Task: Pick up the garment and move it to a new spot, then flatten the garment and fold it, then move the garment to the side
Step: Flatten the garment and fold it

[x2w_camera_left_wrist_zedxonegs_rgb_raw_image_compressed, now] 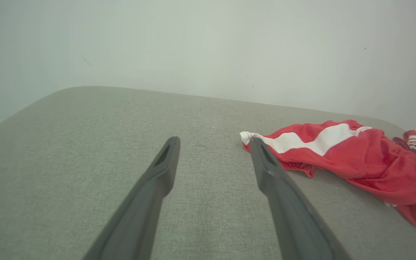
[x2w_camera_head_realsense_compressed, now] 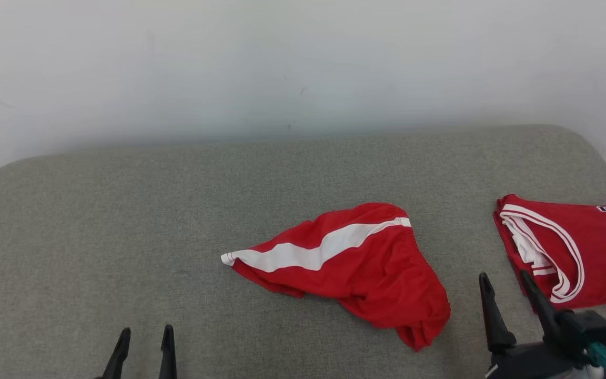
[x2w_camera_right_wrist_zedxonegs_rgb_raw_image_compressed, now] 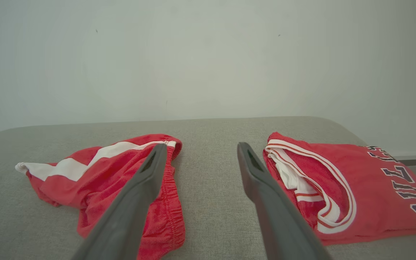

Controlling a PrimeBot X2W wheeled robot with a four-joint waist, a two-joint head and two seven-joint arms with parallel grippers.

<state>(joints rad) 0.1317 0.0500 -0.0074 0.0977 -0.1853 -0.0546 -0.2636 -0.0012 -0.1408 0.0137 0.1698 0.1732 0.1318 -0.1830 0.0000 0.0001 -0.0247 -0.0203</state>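
- Your garment, crumpled red shorts with a white stripe, lies around the middle of the grey cushioned surface, a little toward its right edge
- Both sets of jaws stand spread wide and hold nothing: left gripper near the front edge on the left, right gripper near the front edge on the right
- The garment's long axis runs on a slant, from the white-tipped corner on the left to the bunched end nearer the front edge and the right
- That bunched end sits just left of your right gripper, so I judge that arm the nearer one; the left is well apart from the white-tipped corner
- Mind the folded red jersey at the right edge, close beside the right jaws
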